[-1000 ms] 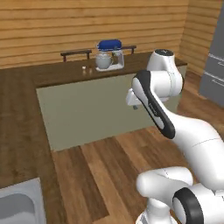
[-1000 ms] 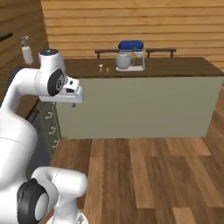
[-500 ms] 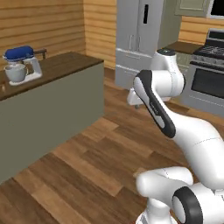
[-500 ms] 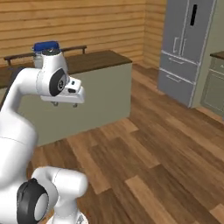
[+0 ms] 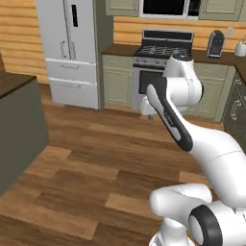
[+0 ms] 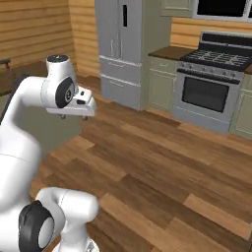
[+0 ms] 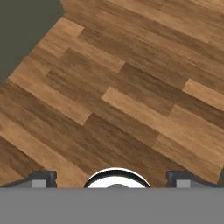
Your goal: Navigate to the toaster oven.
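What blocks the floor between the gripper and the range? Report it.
Nothing visible does: bare wooden floor runs from the gripper to the range. The dark island stands off to the left, beside that path.

The floor [image 5: 86, 158] runs from the robot's base to the far wall of the kitchen. Against that wall the refrigerator [image 5: 72, 50] stands at the left, with a cabinet [image 5: 119, 79] between it and the range [image 5: 161, 67] to its right. The microwave [image 5: 168, 7] hangs above the range. A tabletop [image 5: 226, 56] continues right of the range along the wall, and a small appliance [image 5: 215, 44] stands on it, with a cup [image 5: 240, 48] just beside it at the tabletop's right end. An island [image 5: 17, 129] stands at the floor's left edge, well apart from the refrigerator. The pincer [image 7: 111, 177] points down over bare floor, the island's corner nearby.
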Robot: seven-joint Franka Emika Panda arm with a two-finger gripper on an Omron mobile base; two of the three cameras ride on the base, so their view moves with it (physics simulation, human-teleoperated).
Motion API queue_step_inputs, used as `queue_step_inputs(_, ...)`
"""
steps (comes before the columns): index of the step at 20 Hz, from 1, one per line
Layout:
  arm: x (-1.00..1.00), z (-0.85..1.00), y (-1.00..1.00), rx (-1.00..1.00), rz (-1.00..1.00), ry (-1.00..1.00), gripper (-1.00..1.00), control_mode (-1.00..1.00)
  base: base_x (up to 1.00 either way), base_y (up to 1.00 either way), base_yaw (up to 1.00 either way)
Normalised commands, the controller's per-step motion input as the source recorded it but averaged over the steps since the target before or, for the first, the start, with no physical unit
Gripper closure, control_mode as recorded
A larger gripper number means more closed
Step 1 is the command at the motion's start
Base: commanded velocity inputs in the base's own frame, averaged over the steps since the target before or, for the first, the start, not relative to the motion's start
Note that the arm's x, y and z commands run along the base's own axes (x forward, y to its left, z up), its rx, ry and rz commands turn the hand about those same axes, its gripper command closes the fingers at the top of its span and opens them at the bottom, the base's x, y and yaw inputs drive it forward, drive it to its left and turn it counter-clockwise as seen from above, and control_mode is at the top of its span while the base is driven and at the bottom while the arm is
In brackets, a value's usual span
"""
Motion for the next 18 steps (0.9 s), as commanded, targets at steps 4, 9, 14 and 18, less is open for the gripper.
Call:
queue_step_inputs(4, 0.0, 0.0, 0.0, 0.0, 0.0, 0.0, -1.0, 1.0, 0.81, 0.06, -0.62)
queue_step_inputs(9, 0.0, 0.0, 0.0, 0.0, 0.0, 0.0, -1.0, 1.0, 0.93, 0.23, -0.55)
queue_step_inputs(14, 0.0, 0.0, 0.0, 0.0, 0.0, 0.0, -1.0, 1.0, 0.9, 0.31, -0.35)
queue_step_inputs(18, 0.0, 0.0, 0.0, 0.0, 0.0, 0.0, -1.0, 1.0, 0.95, 0.21, -0.28)
